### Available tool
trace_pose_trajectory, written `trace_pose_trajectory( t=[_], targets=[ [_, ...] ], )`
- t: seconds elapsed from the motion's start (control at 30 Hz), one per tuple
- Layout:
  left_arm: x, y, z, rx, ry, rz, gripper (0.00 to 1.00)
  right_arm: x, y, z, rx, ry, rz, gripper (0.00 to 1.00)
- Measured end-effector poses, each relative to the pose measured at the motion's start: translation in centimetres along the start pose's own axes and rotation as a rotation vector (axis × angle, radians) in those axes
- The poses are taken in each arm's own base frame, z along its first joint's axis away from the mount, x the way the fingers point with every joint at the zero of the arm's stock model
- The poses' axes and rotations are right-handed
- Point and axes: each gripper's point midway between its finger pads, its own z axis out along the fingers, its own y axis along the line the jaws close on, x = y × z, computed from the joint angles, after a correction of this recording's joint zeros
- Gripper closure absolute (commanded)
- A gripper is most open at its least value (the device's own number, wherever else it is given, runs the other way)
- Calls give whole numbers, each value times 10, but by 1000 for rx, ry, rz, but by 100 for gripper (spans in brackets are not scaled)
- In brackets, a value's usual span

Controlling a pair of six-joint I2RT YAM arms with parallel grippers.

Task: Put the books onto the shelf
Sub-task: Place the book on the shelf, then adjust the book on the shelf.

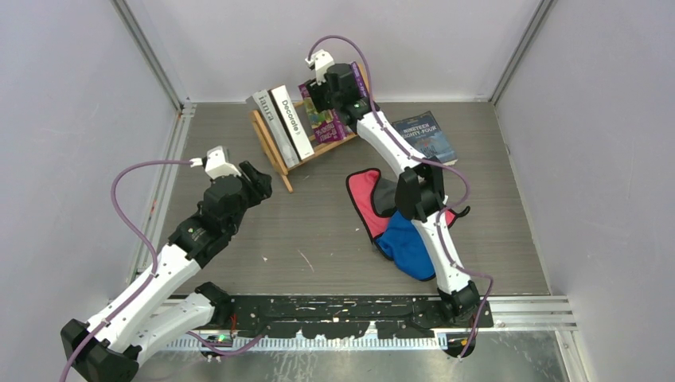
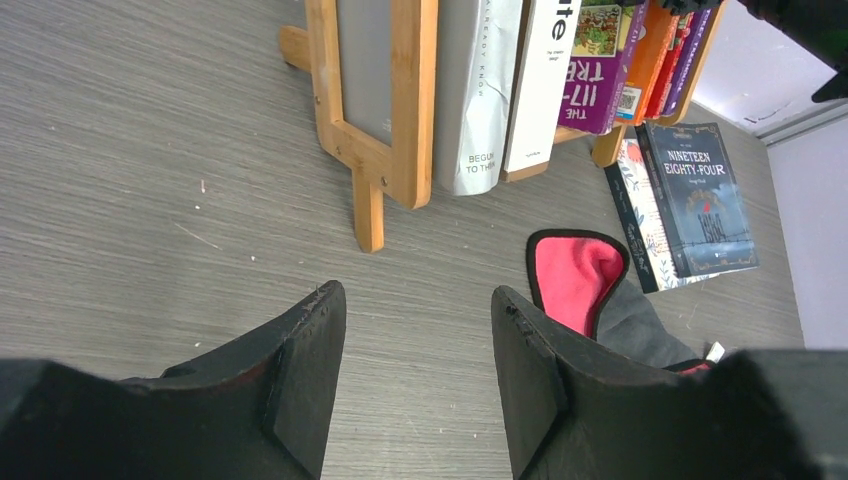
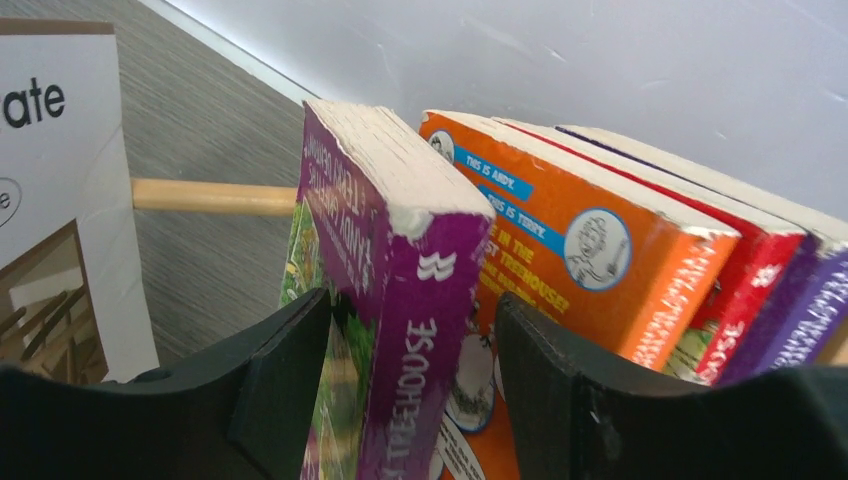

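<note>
The light-wood shelf [image 1: 273, 153] holds a grey book [image 1: 265, 113], the white "Decorate" book [image 1: 290, 119] and several paperbacks. My right gripper [image 3: 410, 298] is open astride the purple paperback [image 3: 400, 230], with a gap to its right finger; orange [image 3: 570, 250] and red [image 3: 740, 280] paperbacks stand beside it. The dark "Nineteen Eighty-Four" book [image 2: 700, 195] lies on a floral book [image 2: 640, 215] on the table, right of the shelf [image 2: 410, 100]. My left gripper [image 2: 416, 290] hangs open and empty over bare table in front of the shelf's left end.
Red [image 1: 364, 195], grey and blue [image 1: 406, 247] cloth pieces lie heaped under the right arm's elbow, in the right half of the table. Grey walls close in the table on three sides. The shelf's wooden foot [image 2: 368, 210] sticks out toward the left gripper.
</note>
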Motion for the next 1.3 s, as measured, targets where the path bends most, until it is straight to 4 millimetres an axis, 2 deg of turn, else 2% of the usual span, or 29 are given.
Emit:
trace_pose_trajectory(
  t=[0.13,0.27,0.33,0.47,0.57,0.67,0.73,1.03,1.13,1.3],
  targets=[
    [0,2,0,-7,-4,-4,45,-9,4,-13,6,-9,-22,34],
    [-1,3,-1,-11,-12,-10,45,-32,2,-29,23,-58,-26,34],
    [-4,4,-3,-10,-22,-16,45,-46,1,-38,32,-88,-26,38],
    [-7,5,-6,-9,-35,-26,45,-66,4,-57,37,-130,-27,65],
    [-8,5,-7,-9,-41,-38,46,-77,9,-66,29,-154,-16,82],
    [-8,5,-7,-7,-42,-46,46,-81,15,-69,17,-165,-2,87],
    [-9,5,-8,-6,-44,-50,46,-79,20,-68,4,-160,10,90],
    [-3,12,-6,-27,-45,-57,46,-60,41,-58,-72,-123,61,93],
    [1,14,-4,-37,-40,-60,46,-43,50,-46,-96,-93,69,93],
    [6,17,0,-46,-38,-62,46,-1,66,-24,-127,-19,71,94]
  ],
)
